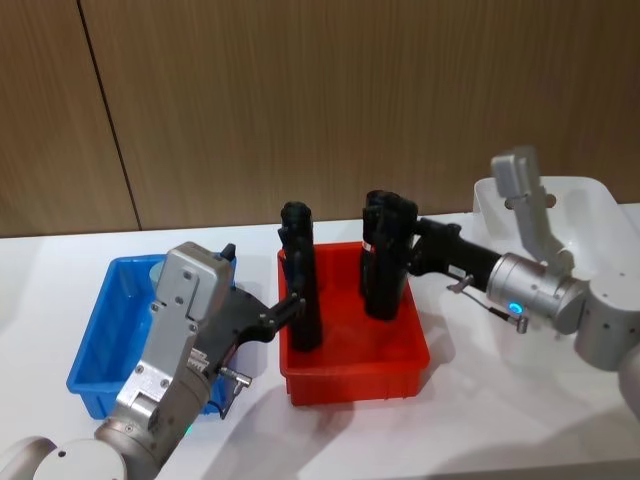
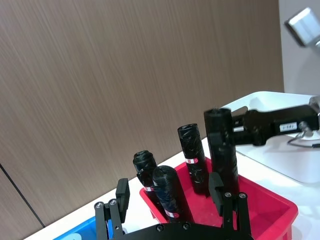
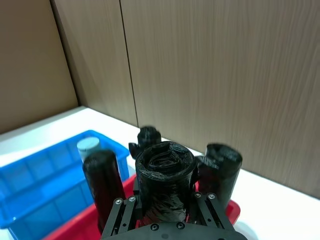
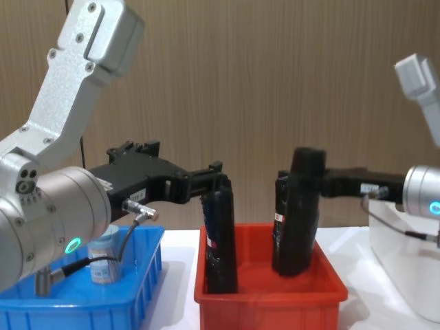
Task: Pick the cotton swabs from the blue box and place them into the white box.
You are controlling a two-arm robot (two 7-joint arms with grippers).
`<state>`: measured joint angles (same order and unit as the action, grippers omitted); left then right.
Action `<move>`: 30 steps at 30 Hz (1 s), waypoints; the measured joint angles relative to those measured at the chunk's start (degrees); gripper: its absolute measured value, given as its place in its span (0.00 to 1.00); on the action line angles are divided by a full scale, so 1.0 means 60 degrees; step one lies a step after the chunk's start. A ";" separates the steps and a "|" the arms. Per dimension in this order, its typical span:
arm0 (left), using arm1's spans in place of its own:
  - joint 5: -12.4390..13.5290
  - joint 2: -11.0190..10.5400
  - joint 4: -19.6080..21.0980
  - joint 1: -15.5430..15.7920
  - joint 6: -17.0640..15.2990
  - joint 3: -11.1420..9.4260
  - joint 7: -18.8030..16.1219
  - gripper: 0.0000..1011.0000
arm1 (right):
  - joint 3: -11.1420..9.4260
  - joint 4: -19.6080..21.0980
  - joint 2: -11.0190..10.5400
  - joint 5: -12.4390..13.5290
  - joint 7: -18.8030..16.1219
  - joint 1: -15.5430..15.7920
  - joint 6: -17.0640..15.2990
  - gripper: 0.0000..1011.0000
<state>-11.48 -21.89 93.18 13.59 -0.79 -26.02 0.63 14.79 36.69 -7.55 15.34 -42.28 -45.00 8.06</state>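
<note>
Your left arm fills the near left of the chest view, its left pincer [image 4: 218, 180] reaching over the red bin [image 1: 352, 362] with its fingers spread open and empty, short of a tall black cylinder [image 4: 221, 237] at the bin's left side. Behind that arm sits the blue box [image 1: 100, 345] on the white table [image 1: 470, 420], and in it stands one jar of cotton swabs [image 4: 103, 259], a small clear cylinder with a pale grey-blue lid, upright near the box's back, well apart from both pincers. Your right pincer [image 4: 323, 182] comes in from the right and is clamped on the upper part of another black cylinder [image 4: 298, 213], which tilts slightly inside the red bin. More black cylinders stand beside it. At the far right, behind your right arm, stands the white box [image 1: 590, 205].
</note>
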 joint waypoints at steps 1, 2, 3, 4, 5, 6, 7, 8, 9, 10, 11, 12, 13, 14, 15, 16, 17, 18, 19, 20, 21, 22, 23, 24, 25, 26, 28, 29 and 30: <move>0.0000 0.0000 0.0000 0.0000 0.0000 0.0000 0.0000 0.99 | -0.0021 0.0190 -0.0034 0.0024 0.0014 0.0073 -0.0069 0.45; 0.0000 0.0000 0.0000 0.0000 0.0000 -0.0001 0.0000 0.99 | -0.0055 0.0378 -0.0083 0.0038 0.0039 0.0177 -0.0131 0.45; 0.0000 0.0000 0.0000 0.0000 0.0000 -0.0001 0.0000 0.99 | -0.0079 0.0638 -0.0118 0.0063 0.0057 0.0250 -0.0193 0.45; 0.0000 0.0000 0.0000 0.0000 0.0000 0.0000 0.0000 0.99 | -0.0126 0.1002 -0.0189 0.0113 0.0102 0.0390 -0.0320 0.44; 0.0000 0.0000 0.0000 0.0000 0.0000 0.0000 0.0000 0.99 | -0.0150 0.1186 -0.0223 0.0125 0.0118 0.0457 -0.0357 0.44; 0.0000 0.0000 0.0000 0.0000 0.0000 -0.0001 0.0000 0.99 | -0.0182 0.1418 -0.0266 0.0160 0.0146 0.0547 -0.0429 0.44; 0.0000 0.0000 0.0000 0.0000 0.0000 0.0000 0.0000 0.99 | -0.0204 0.1589 -0.0299 0.0176 0.0170 0.0613 -0.0481 0.44; 0.0000 0.0000 0.0000 0.0000 0.0000 0.0000 0.0000 0.99 | -0.0252 0.1916 -0.0365 0.0209 0.0219 0.0736 -0.0575 0.44; 0.0000 0.0000 0.0000 0.0000 0.0000 -0.0001 0.0000 0.99 | -0.0301 0.2221 -0.0430 0.0254 0.0277 0.0852 -0.0657 0.44; 0.0000 0.0000 0.0000 0.0000 0.0000 0.0000 0.0000 0.99 | -0.0327 0.2378 -0.0464 0.0271 0.0311 0.0909 -0.0713 0.44; 0.0000 0.0000 0.0000 0.0000 0.0000 0.0000 0.0000 0.99 | -0.0348 0.2513 -0.0503 0.0291 0.0343 0.0978 -0.0755 0.44; 0.0000 0.0000 0.0000 0.0000 0.0000 0.0000 0.0000 0.99 | -0.0381 0.2695 -0.0531 0.0317 0.0374 0.1028 -0.0805 0.44; 0.0000 0.0000 0.0000 0.0000 0.0000 -0.0001 0.0000 0.99 | -0.0405 0.2827 -0.0558 0.0324 0.0401 0.1077 -0.0827 0.44; 0.0000 0.0000 0.0000 0.0000 0.0000 0.0000 0.0000 0.99 | -0.0450 0.3090 -0.0623 0.0350 0.0473 0.1188 -0.0903 0.44; 0.0000 0.0000 -0.0001 0.0000 0.0000 0.0000 0.0000 0.99 | -0.0503 0.3360 -0.0683 0.0386 0.0552 0.1273 -0.0964 0.44; 0.0000 0.0000 0.0000 0.0000 0.0000 0.0000 0.0000 0.99 | -0.0525 0.3471 -0.0710 0.0390 0.0579 0.1311 -0.0982 0.44; 0.0000 0.0000 0.0000 0.0000 0.0000 0.0000 0.0000 0.99 | -0.0525 0.3471 -0.0710 0.0390 0.0579 0.1311 -0.0982 0.44; 0.0000 0.0000 0.0000 0.0000 0.0000 0.0000 0.0000 0.99 | -0.0579 0.3718 -0.0775 0.0400 0.0668 0.1402 -0.1031 0.44; 0.0000 0.0000 0.0000 0.0000 0.0000 0.0000 0.0000 0.99 | -0.0602 0.3820 -0.0800 0.0406 0.0706 0.1438 -0.1062 0.44; 0.0000 0.0000 0.0000 0.0000 0.0000 0.0000 0.0000 0.99 | -0.0649 0.4009 -0.0852 0.0413 0.0794 0.1506 -0.1095 0.44; 0.0000 0.0000 0.0000 0.0000 0.0000 0.0000 0.0000 0.99 | -0.0674 0.4096 -0.0879 0.0418 0.0850 0.1536 -0.1123 0.44; 0.0000 0.0000 0.0000 0.0000 0.0000 0.0000 0.0000 0.99 | -0.0697 0.4189 -0.0906 0.0419 0.0894 0.1568 -0.1141 0.44; 0.0000 0.0000 0.0000 0.0000 0.0000 0.0000 0.0000 0.99 | -0.0754 0.4380 -0.0970 0.0419 0.0988 0.1636 -0.1171 0.44; 0.0000 0.0000 0.0000 0.0000 0.0000 0.0000 0.0000 0.99 | -0.0779 0.4456 -0.0997 0.0419 0.1058 0.1664 -0.1190 0.44; 0.0000 0.0000 0.0000 0.0000 0.0000 0.0000 0.0000 0.99 | -0.0827 0.4594 -0.1050 0.0410 0.1137 0.1713 -0.1214 0.44; 0.0000 0.0000 0.0000 0.0000 0.0000 -0.0001 0.0000 0.99 | -0.0852 0.4657 -0.1075 0.0396 0.1209 0.1736 -0.1232 0.44; 0.0000 0.0000 0.0000 -0.0001 0.0000 0.0000 0.0000 0.99 | -0.0909 0.4794 -0.1137 0.0377 0.1325 0.1786 -0.1255 0.44; 0.0000 0.0000 0.0000 0.0000 0.0000 -0.0001 0.0000 0.99 | -0.0934 0.4845 -0.1161 0.0370 0.1360 0.1804 -0.1261 0.44; 0.0000 0.0000 0.0000 0.0000 0.0000 0.0000 0.0000 0.99 | -0.0986 0.4944 -0.1213 0.0327 0.1466 0.1838 -0.1285 0.44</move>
<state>-11.48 -21.89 93.17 13.59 -0.79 -26.03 0.63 8.87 66.35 -14.83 17.30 -33.48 -33.97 0.35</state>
